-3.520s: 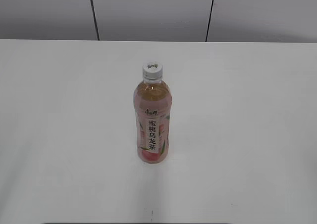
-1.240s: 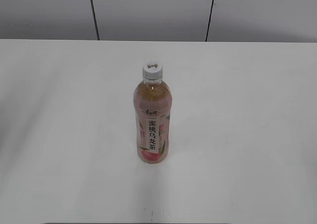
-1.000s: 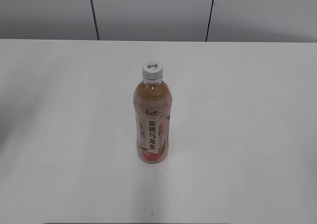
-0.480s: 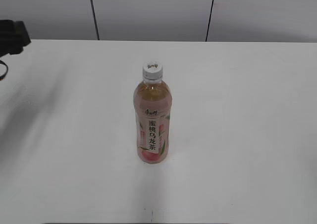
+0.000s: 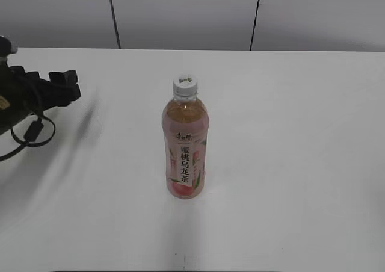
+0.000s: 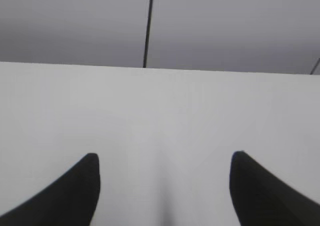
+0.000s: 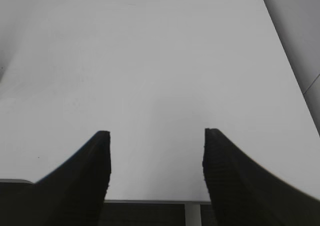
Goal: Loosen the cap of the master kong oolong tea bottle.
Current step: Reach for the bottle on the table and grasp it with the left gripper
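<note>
The master kong oolong tea bottle stands upright near the middle of the white table, with amber tea and a pink peach label. Its white ribbed cap sits on top. My left gripper is at the left edge of the exterior view, well left of the bottle and above the table. In the left wrist view its jaws are wide open and empty, and the bottle does not show there. My right gripper is open and empty over the table's edge. It is out of the exterior view.
A grey wall with two dark vertical seams runs behind the table's far edge. A black cable hangs from the left arm. The right wrist view shows the table's front edge.
My left arm has come into the exterior view from the left edge and moved right toward the bottle. The bottle has not moved.
</note>
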